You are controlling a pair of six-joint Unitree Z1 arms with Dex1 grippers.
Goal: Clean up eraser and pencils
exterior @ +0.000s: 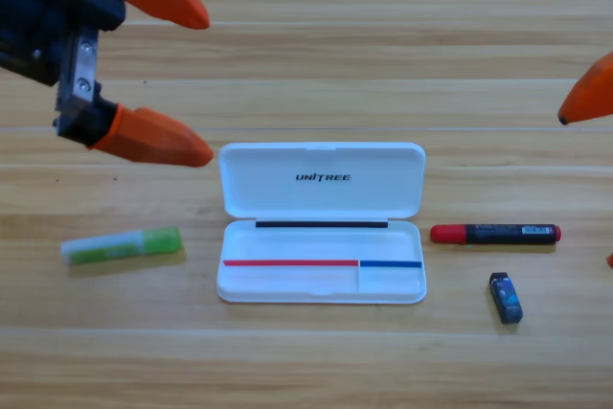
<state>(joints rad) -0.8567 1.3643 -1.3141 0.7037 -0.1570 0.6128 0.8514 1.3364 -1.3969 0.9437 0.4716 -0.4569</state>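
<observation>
Wooden planks make up the surface [306, 74] seen from the high view, and at its middle a white case [321, 179] lies open with its tray unfilled. Left of the case, well apart from it, lies the green pencil [122, 245], nearly level. Right of the case the black pencil with the red cap [495, 234] lies level, just beside the tray's edge. Below that, apart from it, sits the eraser [506, 297], slightly tilted. Nothing is packed yet. The left pincer [201, 83] hangs at the upper left, its orange jaws wide apart and holding nothing. The right pincer [586, 93] shows only an orange tip at the right edge, so whether it is apart or together I cannot tell. Both pencils look light, stiff and round, likely to roll; grip them mid-barrel, across the width. The eraser seems small and grippy; pinch its long sides
</observation>
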